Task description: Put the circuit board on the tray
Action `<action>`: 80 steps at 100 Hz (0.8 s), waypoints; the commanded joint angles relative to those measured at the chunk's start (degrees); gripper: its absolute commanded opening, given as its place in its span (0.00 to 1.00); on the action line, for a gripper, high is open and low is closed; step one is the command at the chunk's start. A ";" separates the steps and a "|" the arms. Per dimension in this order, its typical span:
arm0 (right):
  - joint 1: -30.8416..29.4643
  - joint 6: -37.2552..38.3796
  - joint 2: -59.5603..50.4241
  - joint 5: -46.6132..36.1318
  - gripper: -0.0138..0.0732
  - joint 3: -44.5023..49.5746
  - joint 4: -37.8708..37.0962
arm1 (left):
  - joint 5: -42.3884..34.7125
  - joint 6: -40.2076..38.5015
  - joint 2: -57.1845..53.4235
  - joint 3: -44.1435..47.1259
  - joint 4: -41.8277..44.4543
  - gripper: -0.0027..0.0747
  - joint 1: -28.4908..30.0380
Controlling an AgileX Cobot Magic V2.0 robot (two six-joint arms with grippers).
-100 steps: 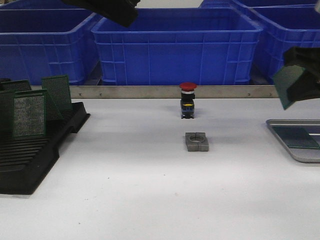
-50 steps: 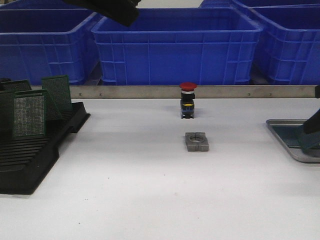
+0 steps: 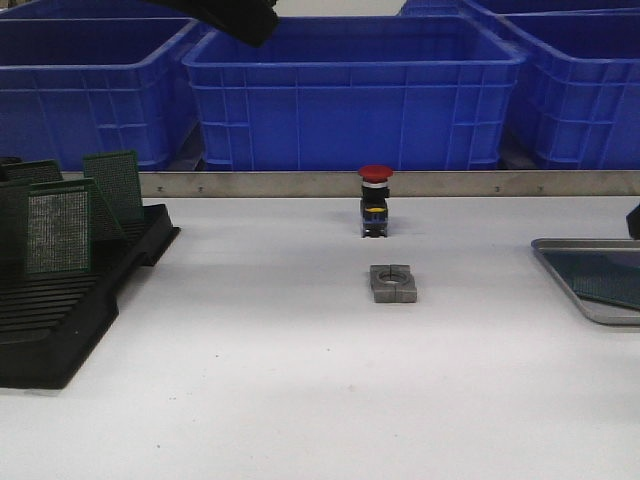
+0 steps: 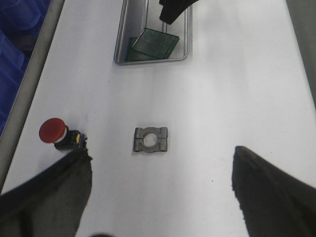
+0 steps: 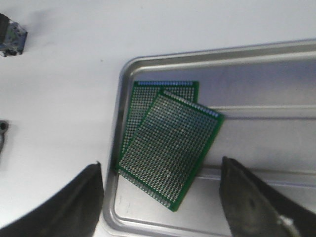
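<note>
Lying flat in the tray (image 5: 276, 64), the circuit board (image 5: 170, 153) is a thin green rectangle w/ a fine grid of tiny holes; you see it rotated askew, overlapping a second identical board (image 5: 148, 96) beneath it, one corner reaching the tray's rim on the side toward the table centre. Tray is silver-grey, rounded corners, raised rim, sits at the table's right edge in the front view. Check the right gripper (image 5: 160, 202): jaws spread wide apart, nothing between them, fingers (image 5: 74, 207) hanging above the tray w/ the board below and not touching. Left gripper (image 4: 160, 192): jaws also wide apart, holding nothing, raised over the table centre above the grey metal block (image 4: 151, 140) and red pushbutton (image 4: 57, 135). Spare boards (image 3: 58, 230) stand upright in the black rack (image 3: 60, 320) at left.
</note>
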 commanded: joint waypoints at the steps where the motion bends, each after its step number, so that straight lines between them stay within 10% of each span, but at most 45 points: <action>1: -0.43 -0.19 -5.80 1.62 0.65 -1.30 -1.72 | -1.60 -5.64 -3.30 -1.98 -2.61 0.59 1.47; 20: -0.43 -0.19 -13.80 4.60 0.01 -1.00 -2.97 | 1.63 -15.37 -3.76 -3.27 -2.46 0.05 5.97; 42: 0.87 -0.19 -21.39 5.70 0.03 -0.34 -2.48 | 7.12 -23.05 -5.23 -3.76 -2.39 0.01 12.27; 80: 16.40 -3.83 -37.90 -10.41 0.03 5.87 2.58 | -11.68 -29.28 -19.42 1.64 -1.07 0.01 15.24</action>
